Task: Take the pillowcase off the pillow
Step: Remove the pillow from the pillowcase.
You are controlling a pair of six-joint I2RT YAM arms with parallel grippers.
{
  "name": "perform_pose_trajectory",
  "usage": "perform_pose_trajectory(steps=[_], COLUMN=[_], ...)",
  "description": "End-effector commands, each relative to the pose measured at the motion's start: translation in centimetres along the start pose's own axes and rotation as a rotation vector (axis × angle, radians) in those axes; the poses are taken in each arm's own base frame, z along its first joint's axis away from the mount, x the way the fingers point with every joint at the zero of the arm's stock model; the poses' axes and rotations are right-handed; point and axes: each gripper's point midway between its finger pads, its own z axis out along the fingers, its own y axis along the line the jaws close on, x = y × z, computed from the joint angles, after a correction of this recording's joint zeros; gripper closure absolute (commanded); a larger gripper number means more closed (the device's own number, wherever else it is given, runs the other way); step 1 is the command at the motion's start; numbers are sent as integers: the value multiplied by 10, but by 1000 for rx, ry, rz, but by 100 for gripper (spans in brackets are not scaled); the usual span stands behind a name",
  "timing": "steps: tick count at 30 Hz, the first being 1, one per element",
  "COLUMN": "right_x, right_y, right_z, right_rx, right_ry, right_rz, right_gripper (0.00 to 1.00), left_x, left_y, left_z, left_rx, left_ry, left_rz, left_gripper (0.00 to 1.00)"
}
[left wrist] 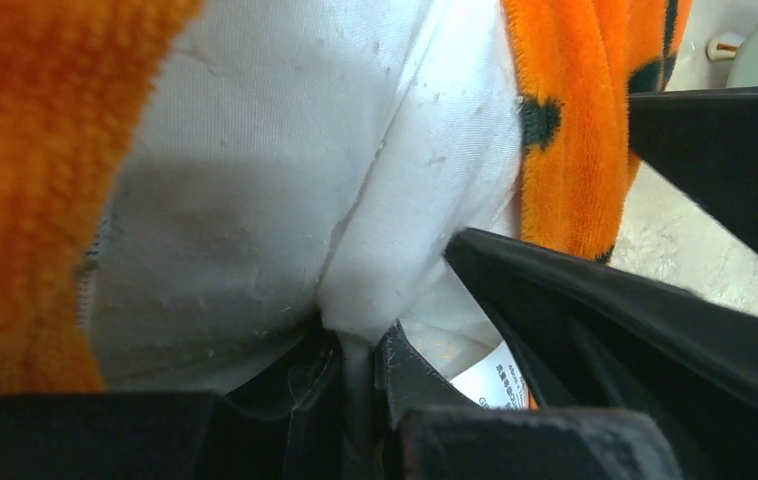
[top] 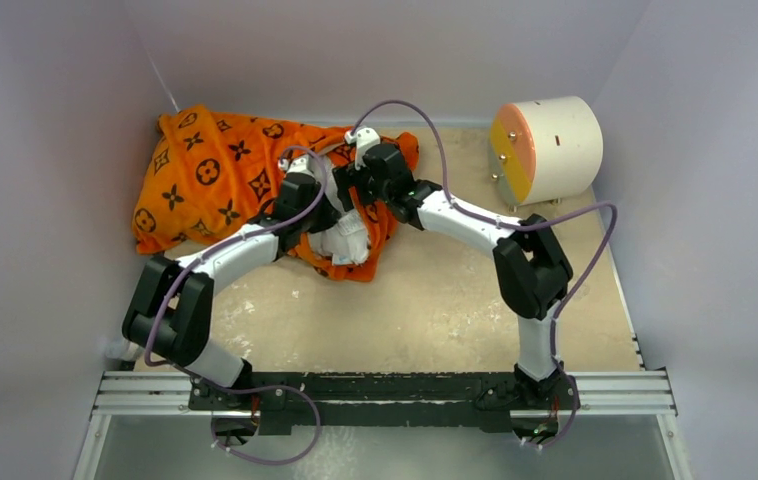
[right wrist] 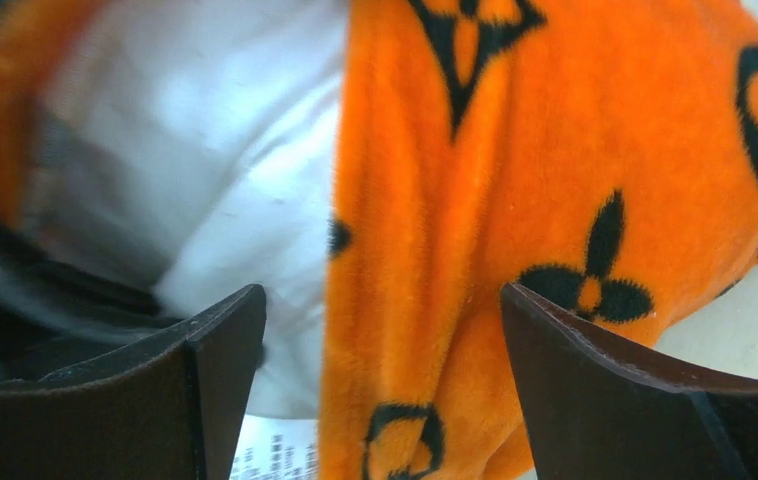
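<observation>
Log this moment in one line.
left claw: shut on pillow | right claw: open, straddling pillowcase edge | pillow: mostly inside pillowcase

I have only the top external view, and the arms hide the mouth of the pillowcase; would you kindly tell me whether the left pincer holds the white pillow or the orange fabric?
Observer: In the left wrist view the left pincer is shut on a fold of the white pillow, not on the orange pillowcase.
Operator: Thank you. Is the right pincer closed on anything?
Observer: No. In the right wrist view the right pincer stands open, with the pillowcase's edge and a strip of white pillow between its jaws.
Operator: Is any label showing?
Observer: Yes, a white printed tag peeks out just beside the left pincer's grip.
</observation>
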Motion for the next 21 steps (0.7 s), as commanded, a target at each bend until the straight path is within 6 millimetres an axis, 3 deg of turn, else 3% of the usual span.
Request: perform_pose_trajectory(steps=[1,6,11,15,18,21], right_x=[-7,-13,-9,4,18,36], right_y=[-24,-60,-96,-129,-152,-170], right_z=[1,-5,-15,-16,-13,-16], right_rx=[97,214,312,377,430,481], right_ry=[9,-6,-8,14,48,83], right_rz=[35,84,113,151,161,168], right_gripper=[14,33,45,74,98,100], left_x=[31,31,28,18,-4,-41], left_y=[26,35,43,40,36,29], left_z=[-18,-39,-62,-81,-101,-125], left_rx=[-89,-126,-163,-165,-182,-194], left_ry=[121,116,102,80,20,-86], left_rz=[2,17,29,35,52,46], left_gripper=[100,100,100,100,100,100])
